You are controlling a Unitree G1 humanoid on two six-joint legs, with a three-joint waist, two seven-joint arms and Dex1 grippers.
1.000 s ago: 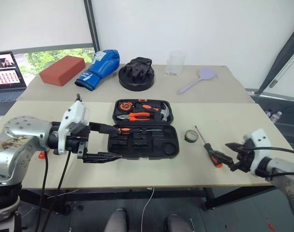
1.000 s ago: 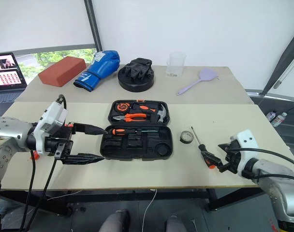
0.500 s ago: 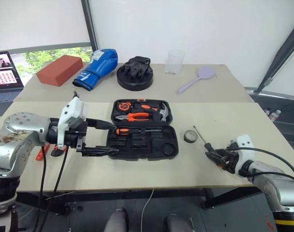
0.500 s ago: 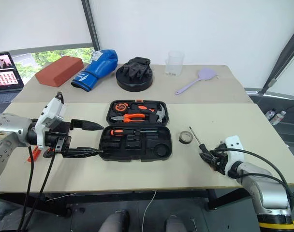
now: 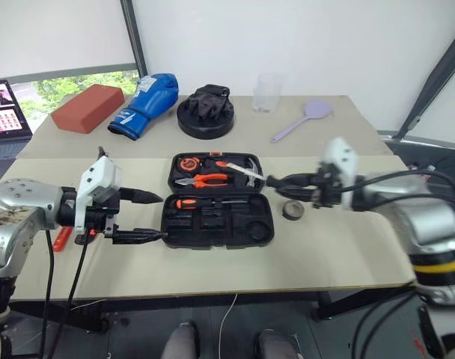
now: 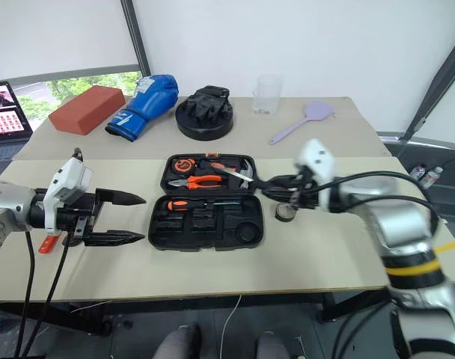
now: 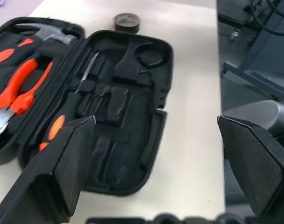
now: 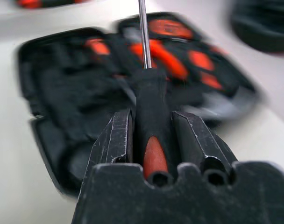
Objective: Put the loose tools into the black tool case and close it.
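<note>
Right wrist view: fingers (image 8: 153, 135) clamped on screwdriver (image 8: 150, 116) above open tool case (image 5: 216, 209); left fingers (image 5: 141, 197) spread wide.

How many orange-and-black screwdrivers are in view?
2. The cased screwdriver lies in the black tool case's near half; the held screwdriver is clamped in the right gripper over the case's right end. A red item beside the left arm is partly hidden.

Before me the near beige surface (image 5: 340, 254) carries the open black tool case (image 5: 216, 202), a small black tape roll (image 5: 292, 210) just beside its right end, and a red tool (image 6: 47, 243) at the left edge. The far surface (image 5: 340, 127) holds a brick-red block (image 5: 81, 108), blue boxing glove (image 5: 144, 105), glove-topped black disc (image 5: 206, 112), clear cup (image 5: 267, 93) and lilac spatula (image 5: 304, 120).
</note>
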